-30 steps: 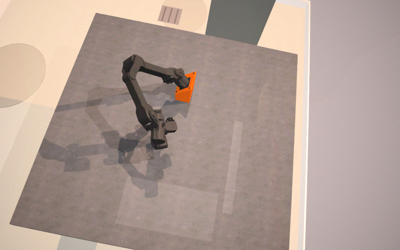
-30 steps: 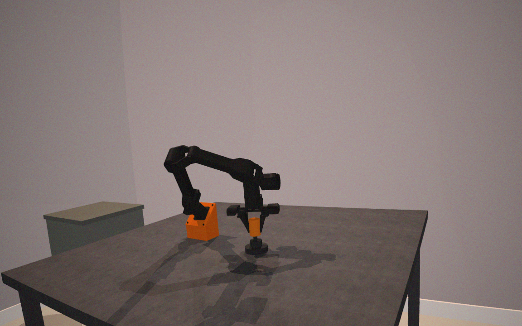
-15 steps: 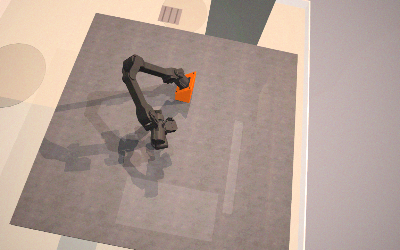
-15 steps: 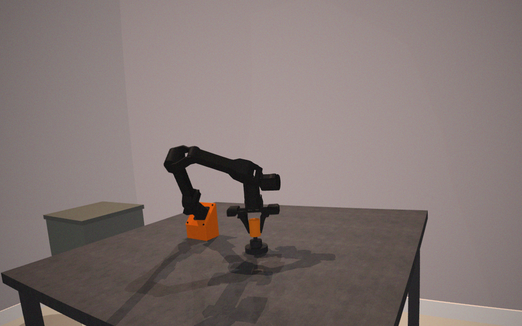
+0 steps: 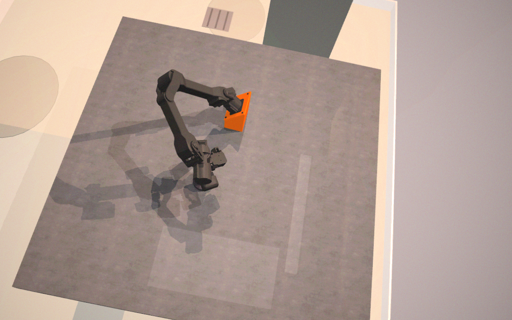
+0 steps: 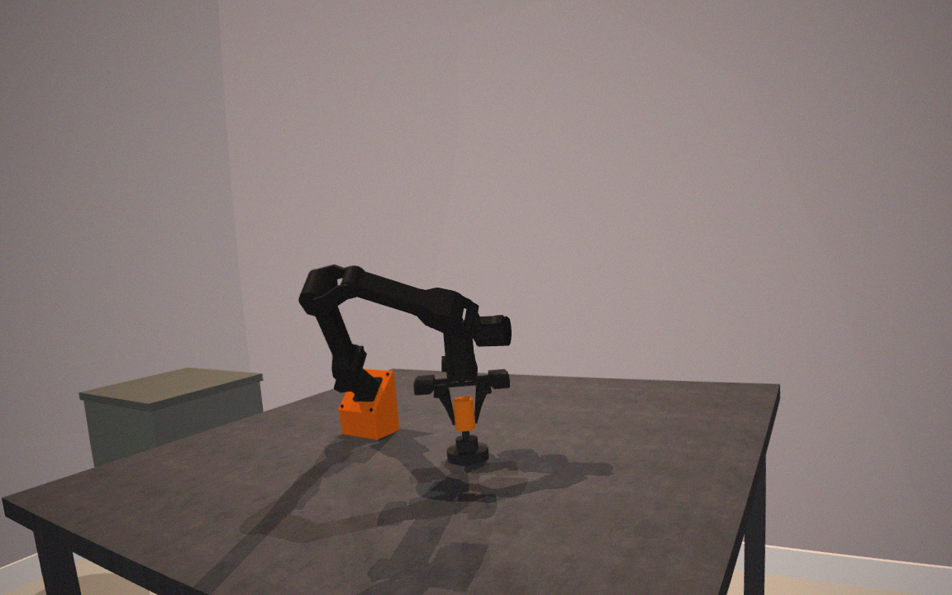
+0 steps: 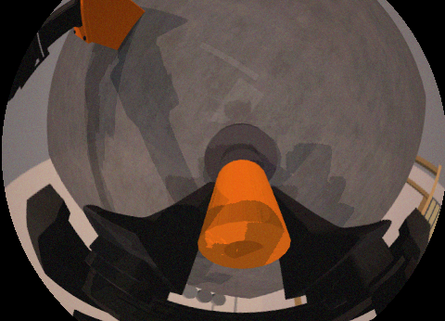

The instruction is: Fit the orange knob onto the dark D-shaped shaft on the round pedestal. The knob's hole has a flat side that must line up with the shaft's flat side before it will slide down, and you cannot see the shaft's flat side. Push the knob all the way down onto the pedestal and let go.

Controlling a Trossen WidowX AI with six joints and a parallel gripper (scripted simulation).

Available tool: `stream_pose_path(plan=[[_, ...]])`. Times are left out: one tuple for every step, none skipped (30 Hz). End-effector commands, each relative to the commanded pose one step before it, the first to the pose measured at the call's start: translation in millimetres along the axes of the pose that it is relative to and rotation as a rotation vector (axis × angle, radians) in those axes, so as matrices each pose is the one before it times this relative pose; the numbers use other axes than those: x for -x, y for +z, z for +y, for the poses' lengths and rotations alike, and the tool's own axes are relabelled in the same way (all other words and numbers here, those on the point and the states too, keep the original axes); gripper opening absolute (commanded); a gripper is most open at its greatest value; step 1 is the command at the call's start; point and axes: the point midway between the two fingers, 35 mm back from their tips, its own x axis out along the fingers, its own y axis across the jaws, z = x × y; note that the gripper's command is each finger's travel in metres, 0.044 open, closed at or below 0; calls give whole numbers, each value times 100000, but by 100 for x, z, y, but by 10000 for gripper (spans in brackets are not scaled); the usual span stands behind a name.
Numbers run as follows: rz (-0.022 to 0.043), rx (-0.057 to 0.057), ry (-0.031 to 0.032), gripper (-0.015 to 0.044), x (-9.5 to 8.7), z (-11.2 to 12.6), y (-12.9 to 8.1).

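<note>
Worktop (image 6: 612, 473): dark grey, seen whole from the top view; its near right corner is cut off in the exterior view. Arm (image 6: 391, 292): folded over from an orange base block (image 6: 370, 414), wrist pointed straight down. From above, the wrist hides everything beneath it; neither knob nor pedestal can be made out there. Claw (image 6: 464, 414): clenched on the knob (image 7: 244, 216), which is held upright between the fingers. Pedestal (image 6: 467, 451): seen directly under the knob on the worktop. In the wrist view only its rim (image 7: 241, 138) is seen past the knob. Shaft: a short dark stub is glimpsed between knob and pedestal; its flat is hidden, and whether the knob has started onto it cannot be told.
</note>
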Motion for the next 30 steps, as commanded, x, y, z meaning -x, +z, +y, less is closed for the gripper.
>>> stream_pose_path(plan=[[-46, 6969, -111, 0, -148, -87, 16], [1, 0, 0, 0, -24, -8, 4], [0, 0, 0, 0, -12, -4, 2], [1, 0, 1, 0, -25, 9, 8], [0, 1, 1, 0, -19, 15, 9], [0, 0, 1, 0, -22, 14, 7], [1, 0, 1, 0, -27, 11, 6], [1, 0, 1, 0, -29, 9, 3], [1, 0, 1, 0, -27, 9, 0], [1, 0, 1, 0, -26, 8, -4], [1, 0, 1, 0, -29, 7, -7], [1, 0, 1, 0, -32, 5, -8], [1, 0, 1, 0, -33, 0, 0], [-2, 0, -1, 0, 58, 0, 0], [0, 0, 0, 0, 0, 0, 0], [0, 0, 0, 0, 0, 0, 0], [0, 0, 0, 0, 0, 0, 0], [1, 583, 1, 0, -19, 0, 0], [1, 583, 1, 0, -19, 0, 0], [0, 0, 0, 0, 0, 0, 0], [0, 582, 0, 0, -3, 0, 0], [0, 1242, 0, 0, -6, 0, 0], [0, 795, 0, 0, -4, 0, 0], [0, -436, 0, 0, -9, 0, -1], [0, -436, 0, 0, -9, 0, -1], [0, -1026, 0, 0, -8, 0, 0], [0, -719, 0, 0, -6, 0, 0], [0, -1108, 0, 0, -8, 0, 0], [0, -638, 0, 0, -5, 0, 0], [0, -1088, 0, 0, -8, 0, 0]])
